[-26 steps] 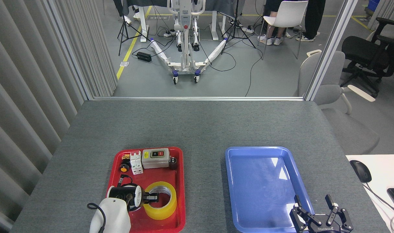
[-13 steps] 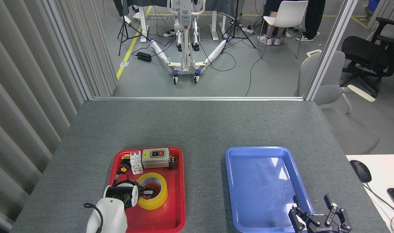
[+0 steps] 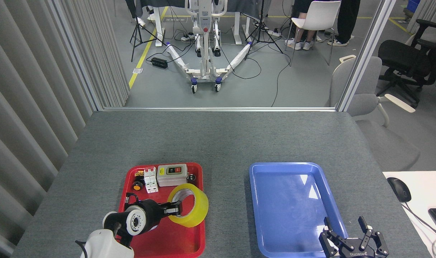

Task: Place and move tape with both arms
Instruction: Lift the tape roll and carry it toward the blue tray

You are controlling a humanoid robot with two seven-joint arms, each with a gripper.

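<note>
Tape [image 3: 189, 206] hangs tilted over the red tray [image 3: 200, 229], grasped by the left gripper [image 3: 175, 208].

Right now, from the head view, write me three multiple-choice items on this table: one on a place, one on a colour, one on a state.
1. Where is the roll of translucent yellow packing tape?
A. Flat in the blue plastic tray
B. Tilted above the red plastic tray, on the left gripper
C. On the bare grey tabletop

2. What colour is the tray with nothing in it?
A. Blue
B. Red
C. Green

3. How does the right gripper stand?
A. Shut on the tape
B. Shut on a switch box
C. Open, holding nothing

Answers: 1 B, the left gripper has a finger through the roll's core, over the red plastic tray. 2 A, the blue plastic tray holds nothing. 3 C, the right gripper has its fingers spread apart at the blue tray's near corner.
</note>
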